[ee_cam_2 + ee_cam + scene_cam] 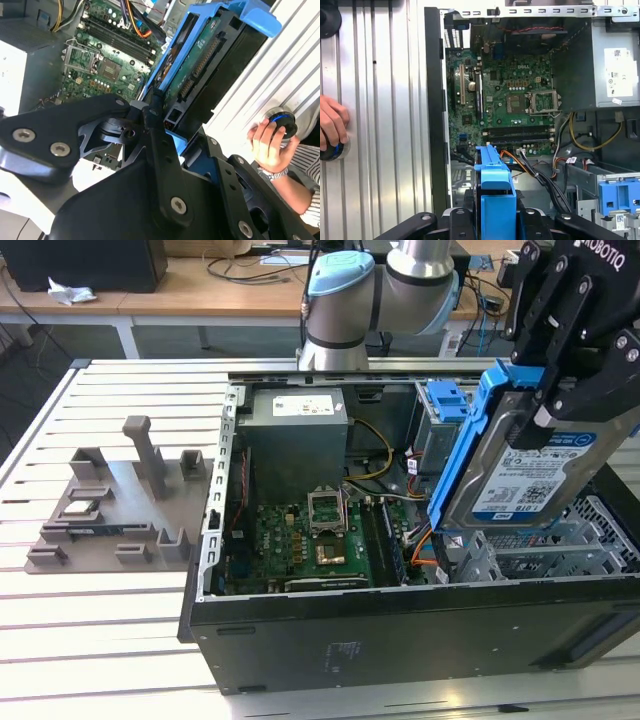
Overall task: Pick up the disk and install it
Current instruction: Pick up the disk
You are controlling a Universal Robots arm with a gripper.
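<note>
the gripper (548, 412) is clamped on the disk (525, 475), and its black fingers (162, 150) pinch the blue bracket in both wrist views. the disk hangs tilted on edge over the open computer case (400, 625), above the case's drive-bay corner, with its label facing the exterior camera. inside the case lie the green motherboard (310, 540) and the grey power-supply box (295, 435). outside the case, a grey fixture tray (120, 510) sits on the slatted table (110, 640), and a person's hand (267, 142) rests on a round knob (282, 124).
</note>
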